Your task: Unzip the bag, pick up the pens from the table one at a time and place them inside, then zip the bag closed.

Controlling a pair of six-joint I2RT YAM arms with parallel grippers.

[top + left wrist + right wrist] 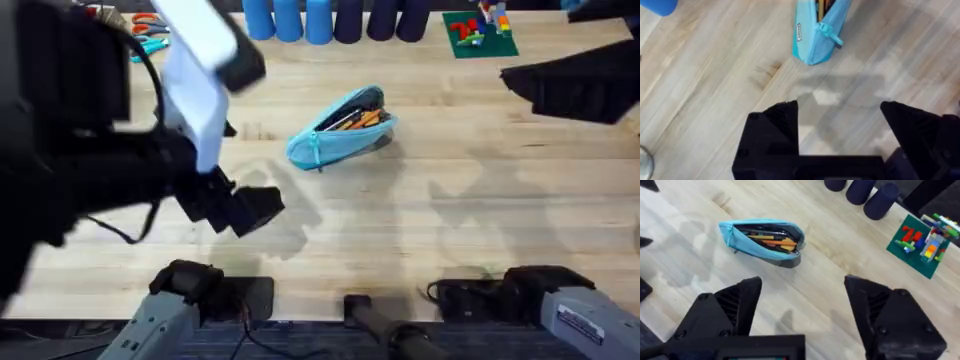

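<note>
Bag [342, 127] unzipped on table [450, 230], pens [771, 236] inside; left gripper [840, 125] at its 8 o'clock, right gripper [802, 302] at 3 o'clock, both spread wide, empty

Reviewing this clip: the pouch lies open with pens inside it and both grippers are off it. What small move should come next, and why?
Probably bring the left gripper, open above bare table, forward to the teal pull at the near end of the bag. The pens already lie inside the gaping zipper, so only zipping seems left. The right gripper, also open, could steady the far end.
</note>
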